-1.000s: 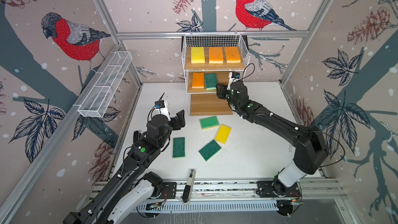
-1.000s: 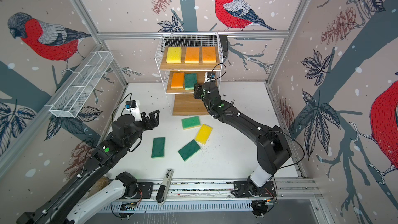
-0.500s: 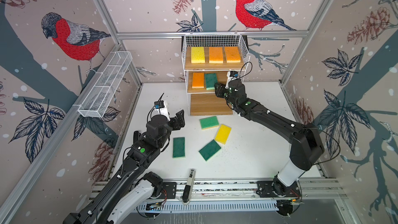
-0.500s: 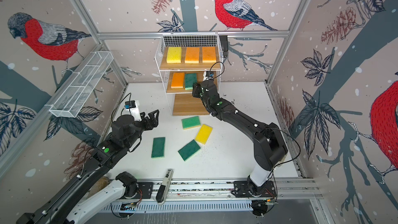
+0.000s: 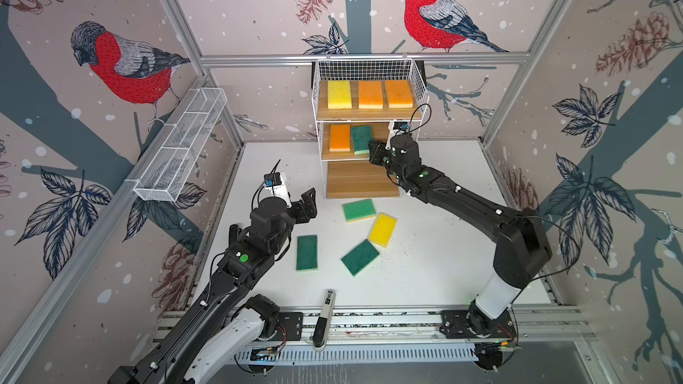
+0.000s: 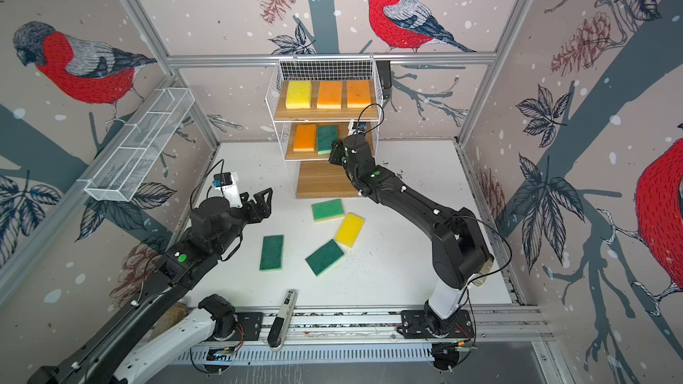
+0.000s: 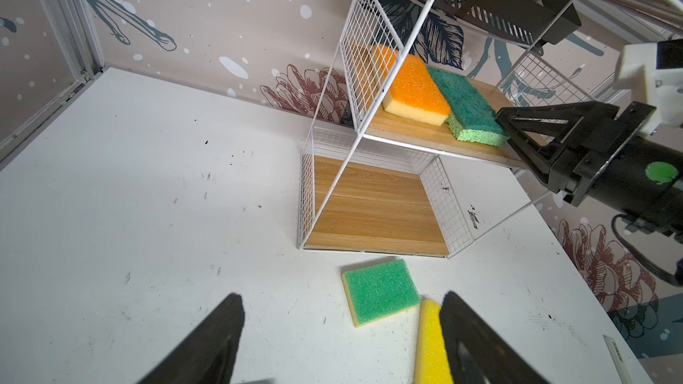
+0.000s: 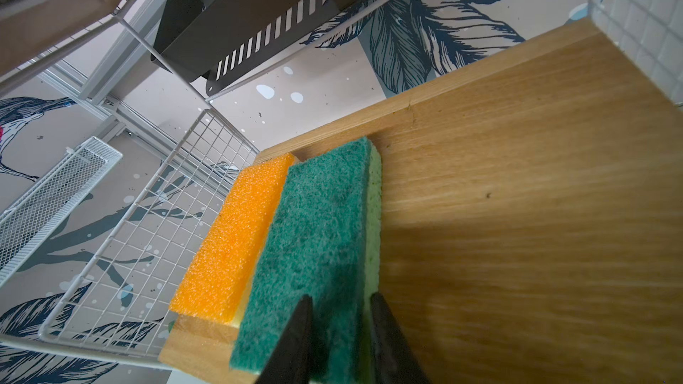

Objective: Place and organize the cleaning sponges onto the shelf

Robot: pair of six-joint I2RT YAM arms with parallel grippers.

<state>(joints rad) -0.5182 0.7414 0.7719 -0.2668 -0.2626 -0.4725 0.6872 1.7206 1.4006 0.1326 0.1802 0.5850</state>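
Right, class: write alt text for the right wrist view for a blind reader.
A dark green sponge lies flat beside an orange sponge on a wooden shelf board. The right gripper, jaws slightly apart, is at the green sponge's near end.

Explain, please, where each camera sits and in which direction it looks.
Top views: high overhead on the robot's side, both looking down at the table and the shelf; both arms show, with left claw and right claw.
Left wrist: on the left arm, low, facing the shelf; its own fingers show, also the right claw.
Right wrist: on the right arm, looking along the middle board; its own fingers show over the dark green sponge.
Shared: both wrist views show the orange sponge beside the dark green sponge.
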